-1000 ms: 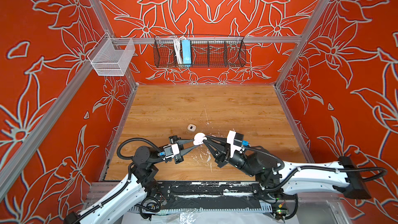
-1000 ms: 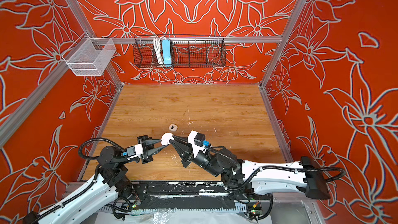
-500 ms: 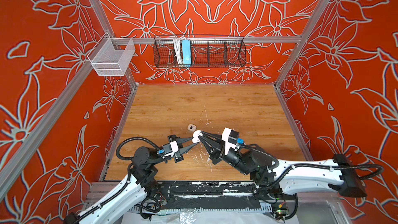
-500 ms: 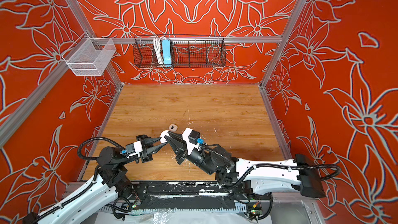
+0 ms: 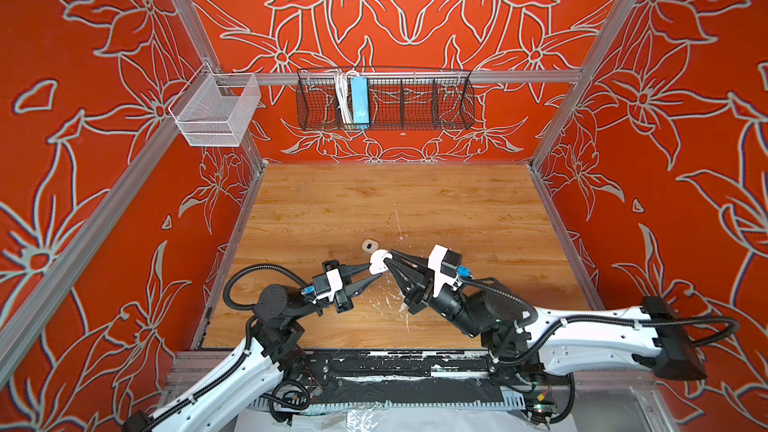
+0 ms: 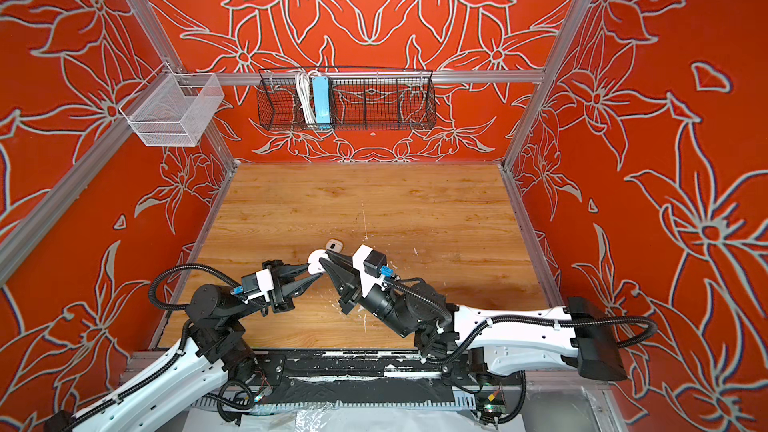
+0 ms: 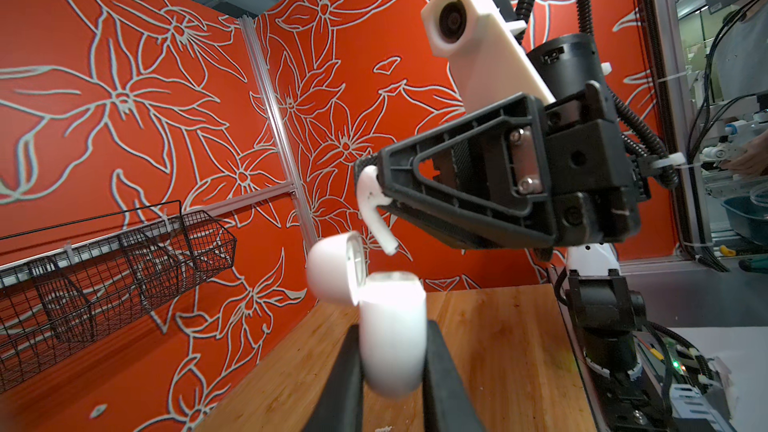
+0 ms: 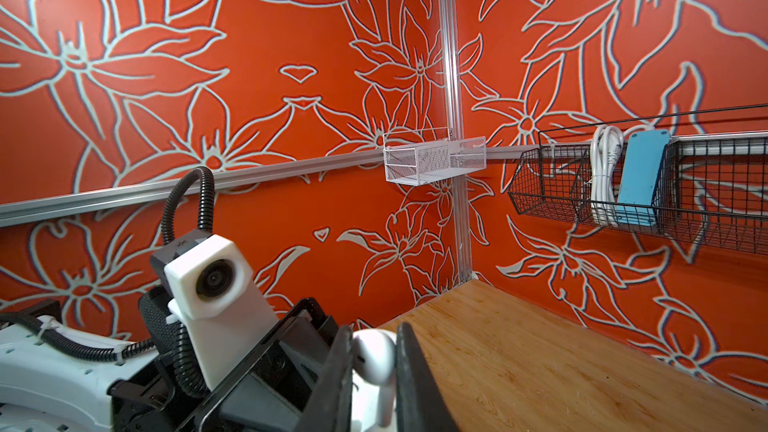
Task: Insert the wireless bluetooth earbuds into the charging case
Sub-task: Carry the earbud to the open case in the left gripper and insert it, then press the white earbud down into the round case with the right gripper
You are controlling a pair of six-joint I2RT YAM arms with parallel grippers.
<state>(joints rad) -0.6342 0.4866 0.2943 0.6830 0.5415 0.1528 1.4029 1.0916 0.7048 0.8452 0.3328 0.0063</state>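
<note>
Where the wooden table (image 5: 457, 209) meets the far wall, a long black wire basket (image 5: 415, 101) hangs with a blue power strip (image 5: 359, 99) standing in it. A white mesh basket (image 5: 212, 118) hangs at the far left corner. Toward the near edge, left of the middle, the left gripper (image 7: 392, 326) and the right gripper (image 8: 374, 351) meet tip to tip above the table. The left one is clamped on the white charging case (image 7: 392, 351), which is upright with its lid (image 7: 332, 272) open. The right one pinches an earbud (image 7: 372, 205) by its head, stem pointing down, just above the case's open mouth and apart from it. A small beige rounded thing with a dark centre lies on the table just beyond the case.
</note>
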